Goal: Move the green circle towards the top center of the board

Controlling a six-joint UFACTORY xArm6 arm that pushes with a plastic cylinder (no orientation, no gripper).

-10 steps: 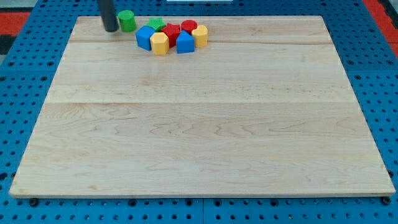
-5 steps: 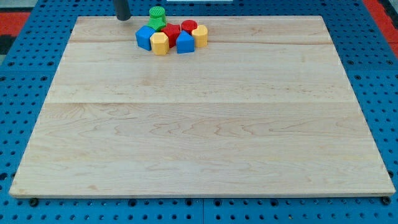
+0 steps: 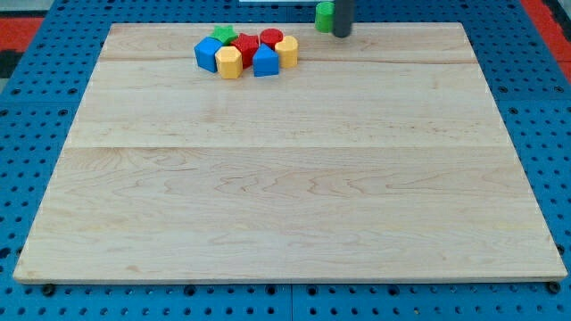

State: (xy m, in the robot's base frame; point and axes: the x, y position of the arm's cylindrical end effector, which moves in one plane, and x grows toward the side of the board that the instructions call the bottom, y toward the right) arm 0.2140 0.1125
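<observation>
One green circle point(image 3: 325, 15) sits at the bench's point(image 3: 285, 178) top edge, right of centre, touching the left side of my tip point(image 3: 342, 34). I carry no hand, only a rod. Well apart to the view's left lies a cluster: green star point(image 3: 223, 35), red blocks point(image 3: 247, 46) point(image 3: 271, 38), yellow blocks point(image 3: 229, 62) point(image 3: 287, 51), blue blocks point(image 3: 209, 54) point(image 3: 265, 61).

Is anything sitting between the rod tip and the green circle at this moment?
Nothing. In the camera view, my tip stands right against the view's right side of the green circle at the board's top edge, with no block and no visible gap between them.
</observation>
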